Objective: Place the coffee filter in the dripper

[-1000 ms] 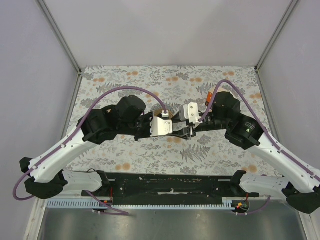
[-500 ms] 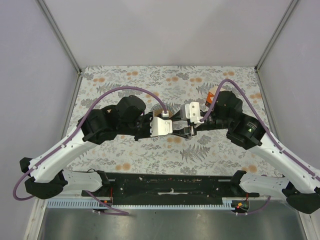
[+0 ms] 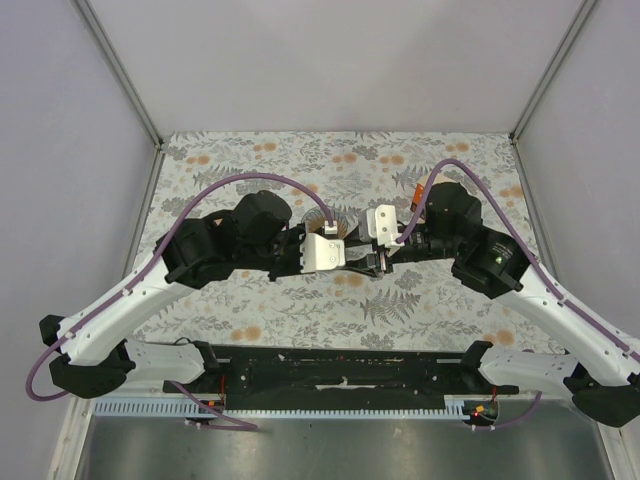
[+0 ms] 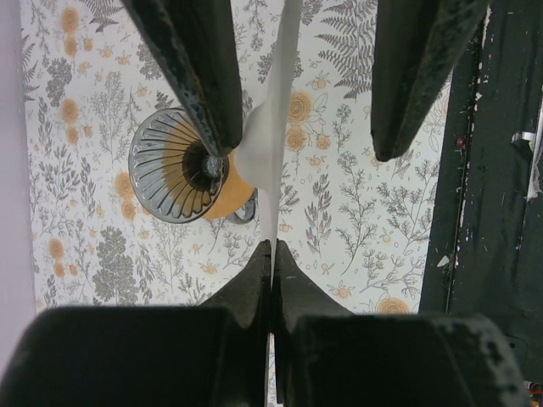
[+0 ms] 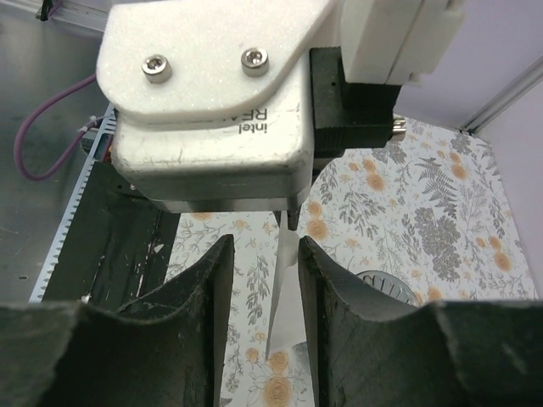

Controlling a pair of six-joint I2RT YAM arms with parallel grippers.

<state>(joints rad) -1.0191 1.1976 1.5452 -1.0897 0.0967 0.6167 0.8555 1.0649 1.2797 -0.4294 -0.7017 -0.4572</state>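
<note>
Two arms are meeting over the middle of the flowery tabletop (image 3: 280, 300). The left pincer (image 4: 271, 250) is squeezing shut on the coffee filter (image 4: 270, 136), its two tips pressing together on the thin white paper. The filter is showing only its edge to both wrist cameras, so it is looking like a thin white strip, and it is sticking out past the tips toward the other arm. The right pincer (image 5: 266, 246) is part way open, with one finger on each side of the paper. One of those fingers is right beside the filter, but I cannot tell if it is touching. The dripper (image 4: 182, 165) is sitting on the tabletop, lower down and just beside the filter, showing its grey ribs and orange ring. The filter is hanging in the air and is not in the dripper yet.
</note>
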